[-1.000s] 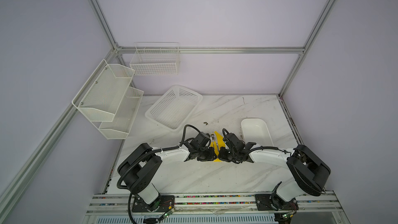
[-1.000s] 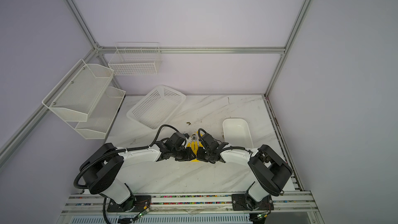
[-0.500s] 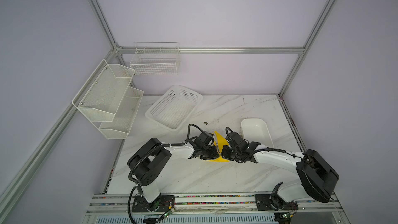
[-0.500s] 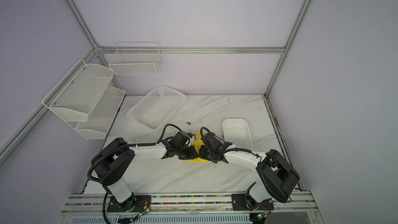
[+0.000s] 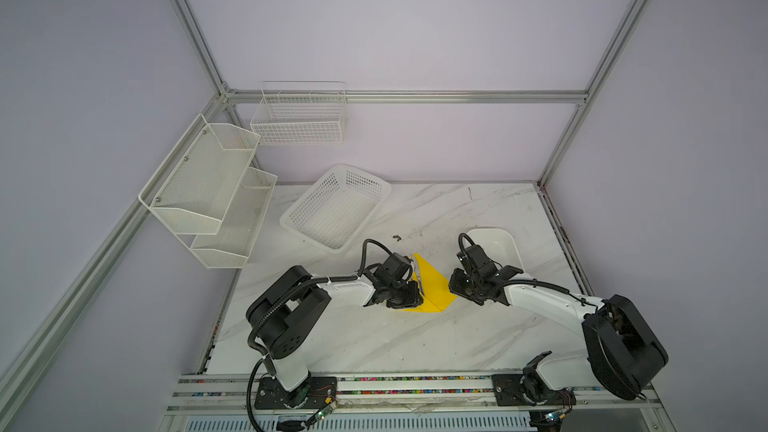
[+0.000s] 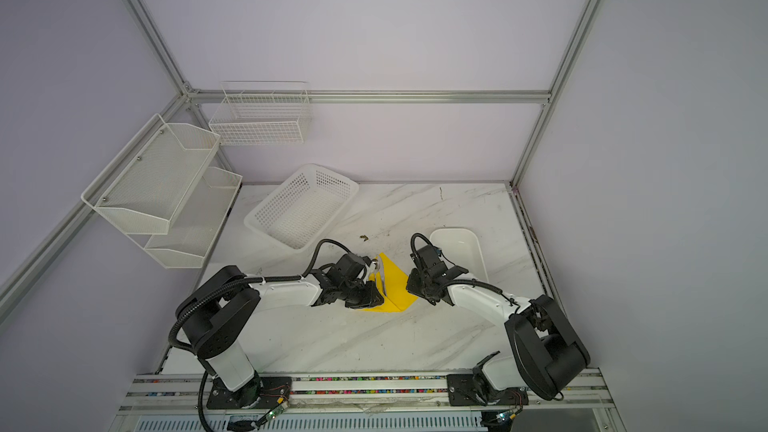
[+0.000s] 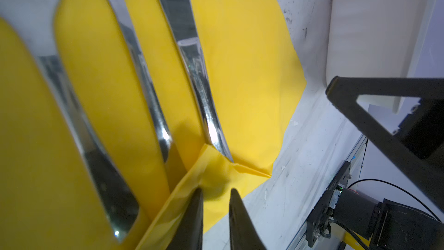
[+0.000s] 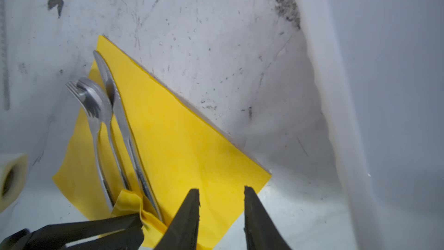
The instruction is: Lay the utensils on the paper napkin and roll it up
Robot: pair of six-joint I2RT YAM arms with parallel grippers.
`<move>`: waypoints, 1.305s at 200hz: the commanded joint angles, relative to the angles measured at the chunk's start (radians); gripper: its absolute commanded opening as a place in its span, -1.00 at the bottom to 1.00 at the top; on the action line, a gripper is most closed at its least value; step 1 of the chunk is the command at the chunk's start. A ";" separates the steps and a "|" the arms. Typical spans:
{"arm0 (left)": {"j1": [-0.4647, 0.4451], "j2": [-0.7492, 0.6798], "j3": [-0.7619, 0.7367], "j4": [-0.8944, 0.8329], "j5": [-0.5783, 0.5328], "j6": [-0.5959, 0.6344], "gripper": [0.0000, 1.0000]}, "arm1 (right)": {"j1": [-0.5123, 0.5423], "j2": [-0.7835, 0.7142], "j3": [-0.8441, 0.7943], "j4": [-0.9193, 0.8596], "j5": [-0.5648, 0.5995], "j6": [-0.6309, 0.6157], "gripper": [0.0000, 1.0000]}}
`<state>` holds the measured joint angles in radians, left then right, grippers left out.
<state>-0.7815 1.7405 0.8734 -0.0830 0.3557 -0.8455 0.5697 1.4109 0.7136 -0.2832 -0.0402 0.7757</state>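
the placing half of the job looked done: the utensils [image 8: 129, 145] lay side by side on the paper napkin [image 5: 432, 284], along its 9 o'clock side in both top views. the knife [image 8: 113, 97] was wholly on the paper, while the spoon [image 8: 95, 97] sat over the fork [image 8: 72, 87] and their heads poked just past the edge. the napkin sat near the middle of the surface [image 5: 374, 338], with the white tray [image 5: 503, 243] at about 2 o'clock from it and the perforated basket [image 5: 336, 209] at about 11 o'clock. the rolling, by my reading, had barely begun: only a small crumpled flap was turned up over the handle ends, and the rest of the sheet lay open and flat. the left gripper [image 7: 215, 189], at the napkin's 8 o'clock corner, was nearly closed and seemed to nip that flap between its tips. the right gripper [image 8: 222, 188], at 3 o'clock, stood with its jaws apart over bare paper, holding nothing. the paper was thin, matte and bright yellow, straight-edged but quick to wrinkle. the utensils were slim, polished metal that mirrored the yellow. the surface was pale, marble-veined and scuffed with dark specks. the tray was smooth plastic with rounded corners.
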 commanded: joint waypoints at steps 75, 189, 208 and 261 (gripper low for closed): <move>-0.004 -0.039 0.047 0.009 0.006 0.003 -0.58 | -0.034 0.080 0.005 -0.009 0.018 -0.081 -0.21; -0.004 -0.041 0.045 0.008 0.006 0.003 -0.58 | -0.034 0.089 -0.064 0.153 -0.262 -0.131 -0.25; -0.004 -0.044 0.044 0.006 0.006 0.003 -0.58 | -0.034 0.090 -0.073 0.176 -0.309 -0.136 -0.24; -0.004 -0.045 0.044 0.003 0.006 0.003 -0.58 | -0.040 0.032 -0.108 0.269 -0.397 -0.081 -0.24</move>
<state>-0.7815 1.7390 0.8734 -0.0856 0.3557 -0.8455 0.5365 1.4799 0.6277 -0.0532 -0.3725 0.6682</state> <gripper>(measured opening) 0.209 0.378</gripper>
